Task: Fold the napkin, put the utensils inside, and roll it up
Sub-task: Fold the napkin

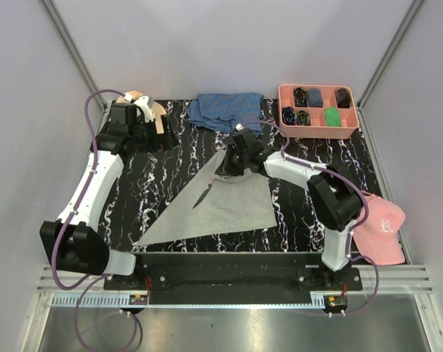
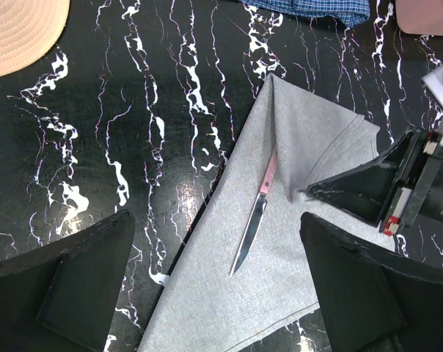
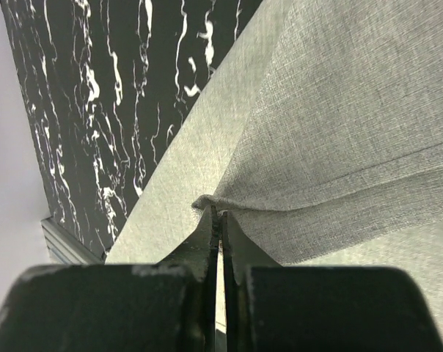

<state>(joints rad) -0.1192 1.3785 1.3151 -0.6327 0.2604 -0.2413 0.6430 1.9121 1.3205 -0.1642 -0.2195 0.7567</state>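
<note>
Nearest the arm bases, a pink cap (image 1: 379,231) lies at the right edge of the black, white-veined table (image 1: 163,169). Just beyond the bases the napkin (image 1: 221,205) is spread mid-table, folded into a triangle with its long edge running from the near left corner up towards the far centre. On the cloth, close to that long edge, lies a knife (image 2: 254,224) (silvery blade, pale pink handle) with its blade tip pointing to the near side and its handle towards the far corner.

At the far corner the right gripper (image 3: 220,220) has its jaws pressed together on a fold of the napkin, and the pinched cloth is lifted off the layer beneath, so that a crease runs away from the fingertips. The knife lies apart from this grip.

Farther left, the left gripper (image 2: 215,218) hovers above bare table with its dark fingers (image 2: 82,279) spread wide and nothing between them.

Along the far edge, from left to right, are a straw hat (image 1: 137,99), a crumpled blue checked cloth (image 1: 225,110) and a pink tray (image 1: 317,133) with small dark items in its compartments.
</note>
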